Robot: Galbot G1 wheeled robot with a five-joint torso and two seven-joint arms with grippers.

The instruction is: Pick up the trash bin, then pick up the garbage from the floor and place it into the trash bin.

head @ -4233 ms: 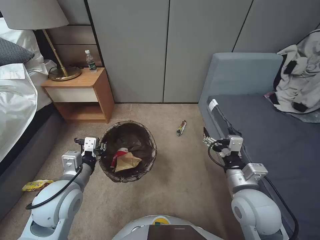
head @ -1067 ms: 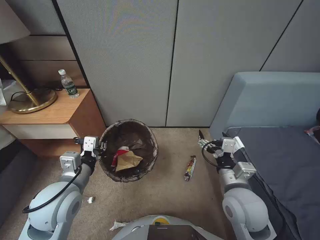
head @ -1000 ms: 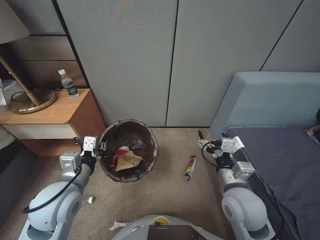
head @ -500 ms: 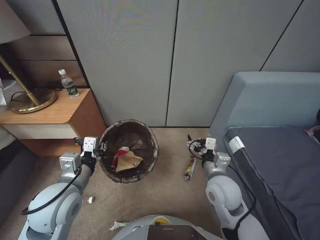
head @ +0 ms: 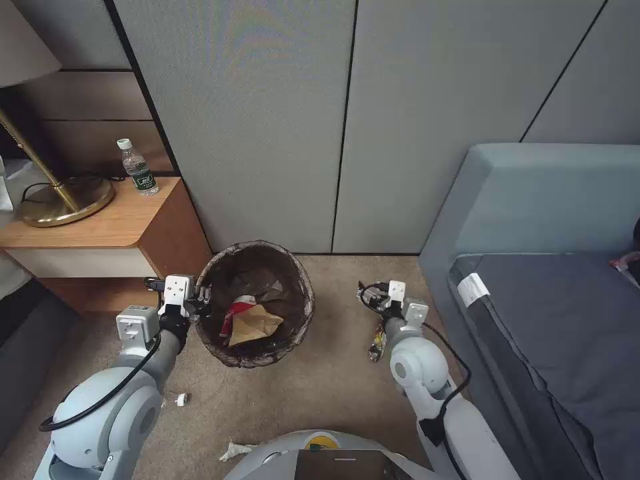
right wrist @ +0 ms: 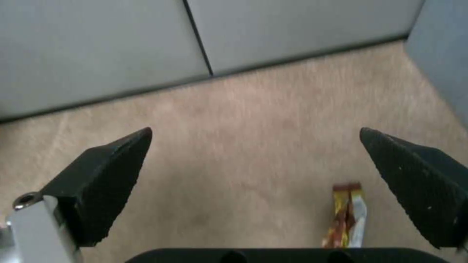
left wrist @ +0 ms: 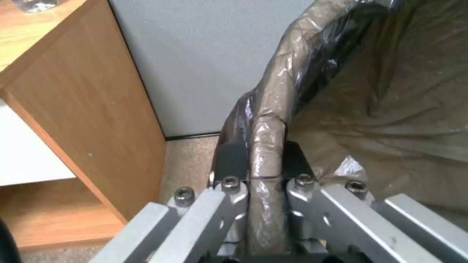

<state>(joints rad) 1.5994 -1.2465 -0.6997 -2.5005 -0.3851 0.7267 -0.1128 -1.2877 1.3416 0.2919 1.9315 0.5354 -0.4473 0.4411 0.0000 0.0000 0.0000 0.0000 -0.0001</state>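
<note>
Beige carpet floor runs up to grey wall panels, between a wooden nightstand and a grey sofa. Left gripper holds the trash bin with its jaws closed on the bag-covered rim; a red-and-white cup and brown paper already lie inside. In the last second the right gripper has swung from the sofa edge inward, and its jaws are wide apart above the snack wrapper on the carpet. I think the wrapper is the next pick.
</note>
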